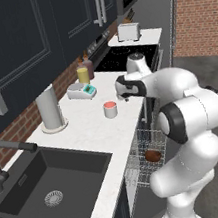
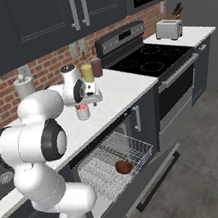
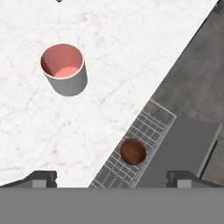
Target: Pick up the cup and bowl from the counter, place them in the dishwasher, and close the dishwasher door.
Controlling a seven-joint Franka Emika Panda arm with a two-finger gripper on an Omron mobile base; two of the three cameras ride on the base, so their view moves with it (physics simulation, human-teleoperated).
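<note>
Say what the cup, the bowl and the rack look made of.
Cup: matte grey wall, pink inside, likely ceramic or plastic. Bowl: dull dark brown, perhaps glazed clay or wood. Rack: thin silvery wire grid, apparently metal.

A sink (image 1: 53,184) with faucet (image 1: 13,145) is shown at left; a grey roll (image 1: 49,109), yellow jar (image 1: 83,75), black stove (image 1: 125,57) and toaster (image 1: 129,31) are ranged along the brick backsplash (image 1: 18,127).

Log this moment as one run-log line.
hand: open, empty | grey pink-lined cup: on white counter | brown bowl: in wire rack | dishwasher door: open
</note>
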